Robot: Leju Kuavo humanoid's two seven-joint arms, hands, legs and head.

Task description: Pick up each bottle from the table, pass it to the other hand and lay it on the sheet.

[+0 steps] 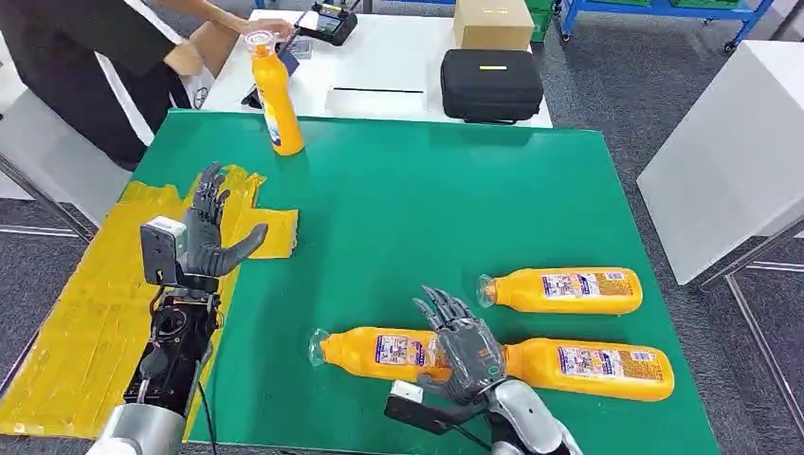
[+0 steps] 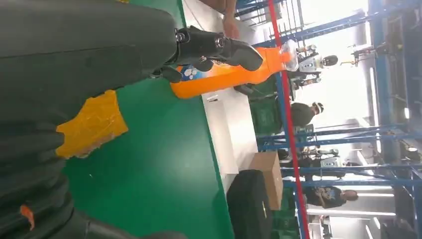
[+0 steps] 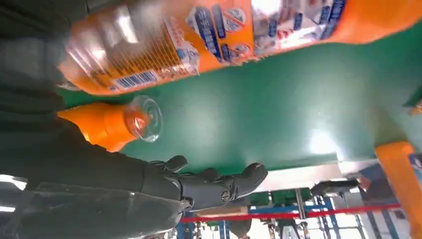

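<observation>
Three orange bottles lie on the green mat: one near the front (image 1: 374, 351), one beside it on the right (image 1: 593, 369), one behind them (image 1: 564, 290). My right hand (image 1: 462, 348) is spread over the front bottle (image 3: 199, 40) where it meets its neighbour, fingers (image 3: 219, 186) apart and gripping nothing. Its clear-capped neighbour (image 3: 112, 124) lies close by. My left hand (image 1: 209, 232) is raised and open above the yellow sheet (image 1: 85, 322). A fourth bottle (image 1: 276, 100) stands upright at the mat's far left, also beyond my left fingers (image 2: 219, 47) as the upright bottle (image 2: 224, 74). A person's hand (image 1: 270, 30) is behind it.
The person in dark clothing (image 1: 85, 57) stands at the far left. Behind the mat, a white table carries a black case (image 1: 491, 85), a cardboard box (image 1: 493, 24) and a controller (image 1: 327, 21). Another white table (image 1: 730, 161) stands to the right.
</observation>
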